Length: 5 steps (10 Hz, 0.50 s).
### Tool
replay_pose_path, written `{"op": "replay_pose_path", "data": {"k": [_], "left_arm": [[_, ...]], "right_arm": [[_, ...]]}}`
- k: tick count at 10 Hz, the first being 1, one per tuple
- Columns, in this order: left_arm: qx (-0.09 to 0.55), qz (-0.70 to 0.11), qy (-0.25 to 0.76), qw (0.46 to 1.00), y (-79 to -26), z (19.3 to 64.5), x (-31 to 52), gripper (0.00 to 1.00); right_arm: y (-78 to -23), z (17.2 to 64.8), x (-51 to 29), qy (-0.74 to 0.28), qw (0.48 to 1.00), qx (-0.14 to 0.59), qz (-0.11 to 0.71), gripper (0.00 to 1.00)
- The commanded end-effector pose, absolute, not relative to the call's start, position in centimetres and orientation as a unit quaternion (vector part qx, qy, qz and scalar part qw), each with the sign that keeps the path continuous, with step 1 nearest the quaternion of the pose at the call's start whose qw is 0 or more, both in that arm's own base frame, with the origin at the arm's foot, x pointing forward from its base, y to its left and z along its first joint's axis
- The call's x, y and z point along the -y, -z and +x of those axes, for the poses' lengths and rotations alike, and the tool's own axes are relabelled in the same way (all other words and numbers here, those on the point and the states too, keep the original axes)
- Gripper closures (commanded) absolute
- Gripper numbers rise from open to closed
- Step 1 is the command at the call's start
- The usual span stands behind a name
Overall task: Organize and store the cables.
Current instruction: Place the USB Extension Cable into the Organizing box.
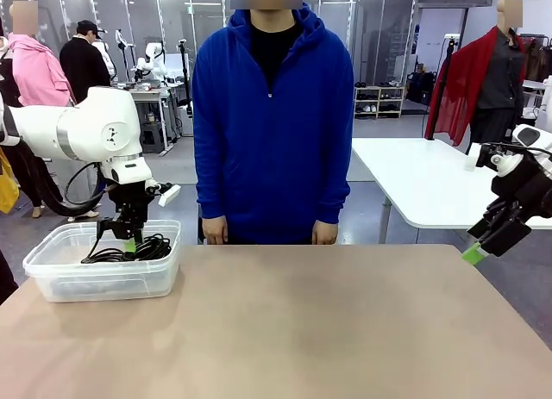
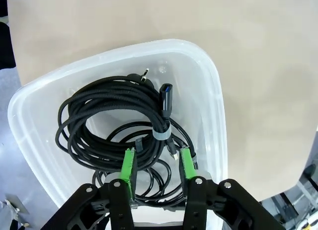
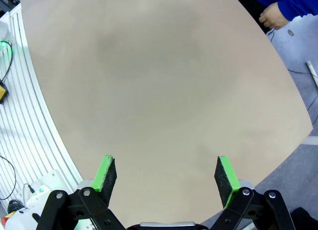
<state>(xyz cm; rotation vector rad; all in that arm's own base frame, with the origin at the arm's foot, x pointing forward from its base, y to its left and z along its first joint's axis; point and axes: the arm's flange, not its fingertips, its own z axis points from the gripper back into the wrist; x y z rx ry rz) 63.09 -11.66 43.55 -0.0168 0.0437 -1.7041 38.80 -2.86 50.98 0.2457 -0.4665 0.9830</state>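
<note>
Surroundings: I'm looking across the tan table (image 1: 293, 330) at a person in a blue hoodie (image 1: 272, 123) standing at the far edge, hands (image 1: 214, 230) hanging by the tabletop. A white table (image 1: 423, 179) stands behind to my right.

In the way: The middle of my table is bare, and nothing lies between the two arms. The person's hand (image 3: 272, 15) shows past the far rim in my right wrist view.

Container: A clear plastic bin (image 1: 52, 274) sits at the left end of the table, open-topped.

Contents: The cables (image 2: 107, 120) lie inside the bin, black cords coiled in overlapping round loops. One loop is cinched with a grey band, a chunky black plug (image 2: 165, 98) standing up beside it.

Left gripper (image 2: 157, 166): It hangs just over the bin with the green pads (image 2: 128, 166) set a moderate gap apart, astride a strand of the coil. I see no pad pinching the cord.

Right gripper (image 3: 165, 174): It's up off the right edge of the table, pads spread wide, nothing between them.
</note>
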Motion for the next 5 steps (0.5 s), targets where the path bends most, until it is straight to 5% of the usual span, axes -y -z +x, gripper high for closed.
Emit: {"op": "replay_pose_path", "data": {"k": [1,5], "left_arm": [[-0.009,-0.019,0.744,0.668,-44.74,62.86,11.26,0.47],[-0.003,-0.026,0.741,0.671,-44.95,62.54,10.83,0.04]], "right_arm": [[-51.12,38.8,2.88,-0.466,0.849,0.218,0.118,0.0],[-51.12,38.8,2.88,-0.466,0.849,0.218,0.118,0.0]]}}
